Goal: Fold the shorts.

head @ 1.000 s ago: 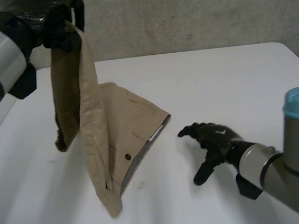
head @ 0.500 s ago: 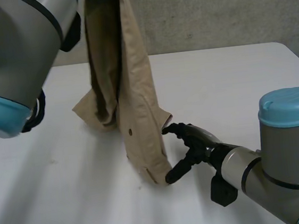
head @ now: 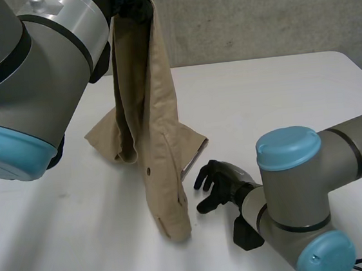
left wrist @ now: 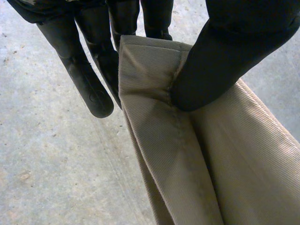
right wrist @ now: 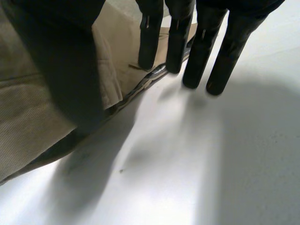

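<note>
- Up at the left of the head view: left arm, grey with a light-blue cap, held high and ending in the left hand above the white table.
- Clamped in that hand: khaki shorts, hanging by a top edge in a long narrow drape, lower part resting crumpled on the table, a small dark button facing out low down.
- Closer, from the left wrist view: thumb pressed onto a stitched hem corner of the shorts, pinching it against the fingers behind. Fine ribbed weave and a seam running down from the pinch, rough grey concrete beyond.
- Toward the middle of the head view: waistband lying on the table, pale lining showing at its open edge.
- Just right of that: right hand low over the table, fingers loose and apart, gripping nothing, pointing toward the waistband.
- From the right wrist view: straight, spread fingers reaching to the waistband's open edge, thumb across the tan cloth. Contact with the fabric impossible to tell. Bare table below the palm.
- Far right in the head view: right arm, bent in the foreground, and a concrete wall past the table's far edge.
</note>
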